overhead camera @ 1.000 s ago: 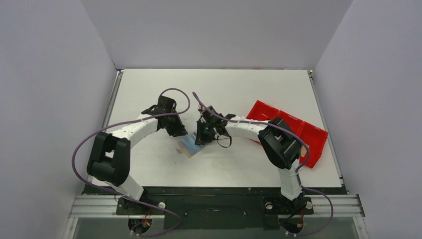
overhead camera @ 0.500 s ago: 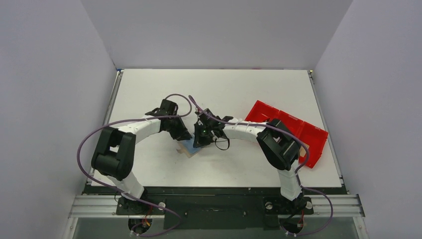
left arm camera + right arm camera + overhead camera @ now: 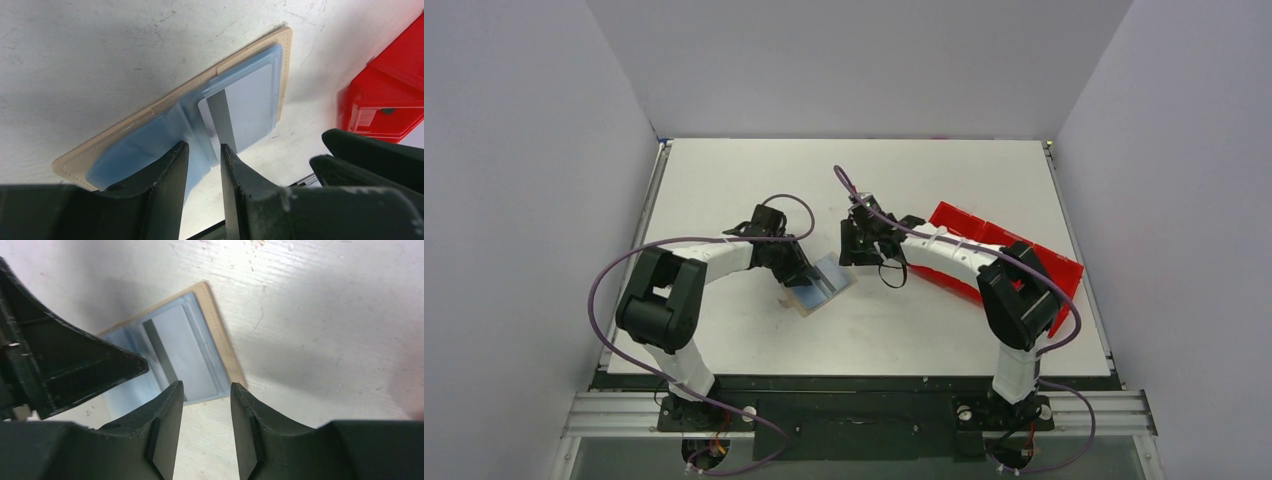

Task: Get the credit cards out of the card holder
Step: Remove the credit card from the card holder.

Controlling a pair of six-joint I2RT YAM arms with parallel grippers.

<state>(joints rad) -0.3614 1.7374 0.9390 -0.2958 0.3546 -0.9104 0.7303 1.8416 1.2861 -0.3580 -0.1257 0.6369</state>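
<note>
The tan-brown card holder [image 3: 805, 306] lies open and flat on the white table, its light-blue plastic sleeves facing up. A pale grey credit card [image 3: 252, 100] with a dark stripe sits in the right-hand sleeve; it also shows in the right wrist view [image 3: 187, 347]. My left gripper [image 3: 801, 274] hovers over the holder's middle fold [image 3: 190, 125], jaws a narrow gap apart with nothing between them [image 3: 201, 150]. My right gripper [image 3: 852, 250] is open and empty, just off the holder's near edge [image 3: 205, 387]. The holder's tan rim [image 3: 222, 335] shows there too.
A red plastic compartment tray [image 3: 1024, 260] stands to the right of the holder, under the right arm; its corner shows in the left wrist view [image 3: 380, 100]. My left gripper's black body [image 3: 65, 365] fills the left of the right wrist view.
My right gripper has pulled back up and to the right, off the holder. My left gripper has moved down onto the holder. The holder's right flap now lies open with the grey card showing.
</note>
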